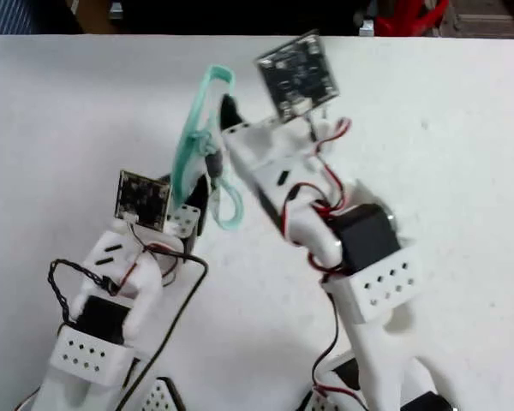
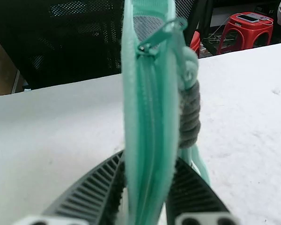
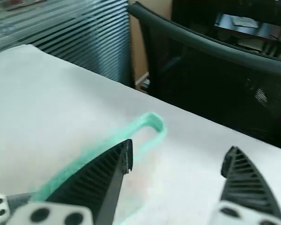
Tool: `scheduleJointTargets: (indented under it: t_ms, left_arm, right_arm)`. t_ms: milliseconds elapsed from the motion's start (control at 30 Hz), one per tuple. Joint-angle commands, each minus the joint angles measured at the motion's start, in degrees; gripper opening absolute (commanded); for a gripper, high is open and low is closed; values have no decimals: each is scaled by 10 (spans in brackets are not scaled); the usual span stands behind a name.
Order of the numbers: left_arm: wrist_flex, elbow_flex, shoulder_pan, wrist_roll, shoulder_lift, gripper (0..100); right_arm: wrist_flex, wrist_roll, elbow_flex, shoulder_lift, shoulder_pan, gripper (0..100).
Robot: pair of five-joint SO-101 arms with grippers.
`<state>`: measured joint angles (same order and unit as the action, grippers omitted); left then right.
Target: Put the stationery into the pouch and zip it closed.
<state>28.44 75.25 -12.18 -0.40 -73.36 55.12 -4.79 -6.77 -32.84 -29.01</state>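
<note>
Pouch (image 1: 191, 137): teal, standing on its long edge left of centre in the high view, running from the upper centre down toward the left arm. Left hand (image 2: 147, 161) is clamped on the pouch's lower end, with both ribbed fingers pressed against its sides. The zip track runs up the middle of the left wrist view, and the zip pull (image 2: 161, 33) lies near the top of that frame. A grey cord wrap (image 2: 189, 112) and a teal strap (image 1: 231, 205) hang at the pouch's right side. Right hand (image 3: 178, 154) is spread wide and holds nothing. It sits just beside the pouch's upper end, one finger close to the teal edge. Whether the pouch touches the white worktop (image 1: 86, 111) cannot be told.
</note>
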Motion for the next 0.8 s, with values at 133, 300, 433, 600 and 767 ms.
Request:
scheduleJointTargets:
  t_ms: [133,300,433,600,767]
  left_arm:
    - [-13,-4,5,-2,-9,117]
    - [-13,-3,5,-2,-9,116]
    - [-13,-3,5,-2,-9,116]
    - [-13,-3,4,-2,-9,116]
    - [-11,-3,3,-2,-9,116]
  right_arm:
    - [133,-20,23,-15,-28,225]
    - [148,-158,-6,-17,-116,223]
    - [119,-194,-49,-12,-149,223]
    - [29,-197,-129,-17,-148,223]
    - [-65,-194,-170,-15,-138,222]
